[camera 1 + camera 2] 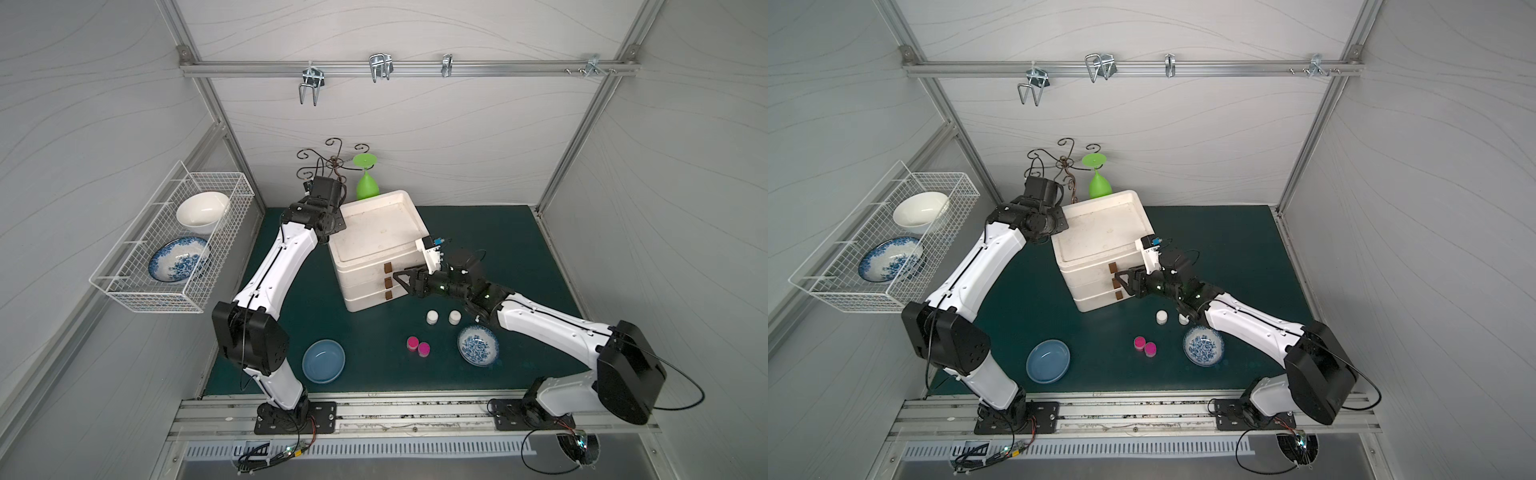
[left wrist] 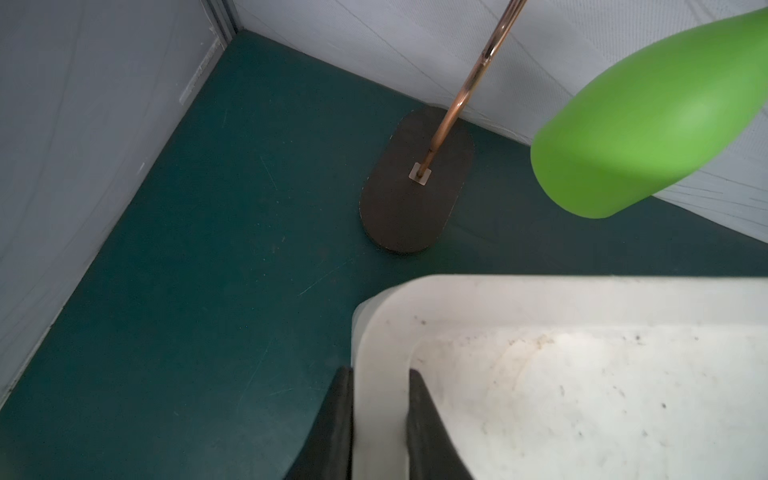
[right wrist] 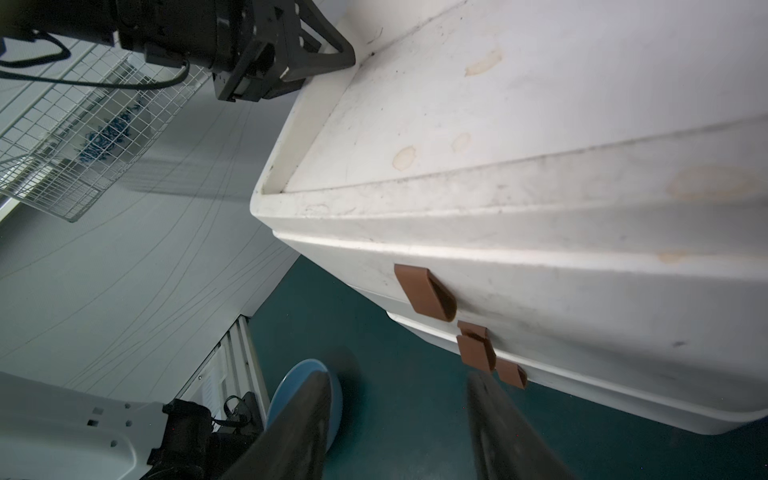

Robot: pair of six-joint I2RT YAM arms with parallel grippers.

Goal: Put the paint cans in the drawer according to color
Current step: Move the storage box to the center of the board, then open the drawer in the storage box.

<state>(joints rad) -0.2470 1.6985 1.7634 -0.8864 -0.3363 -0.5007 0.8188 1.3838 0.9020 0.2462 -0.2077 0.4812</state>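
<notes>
Left wrist, left claw clamping drawer rim

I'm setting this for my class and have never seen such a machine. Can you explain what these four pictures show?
Two robot arms sit at a green mat. Two pictures look down from overhead; the other two are taken from the arms' wrists. The left claw is shut on the rim of the white drawer unit. The right claw is open and empty, near the brown drawer handles. On the mat stand two white paint cans, two pink paint cans, a blue bowl and a patterned bowl.
</notes>
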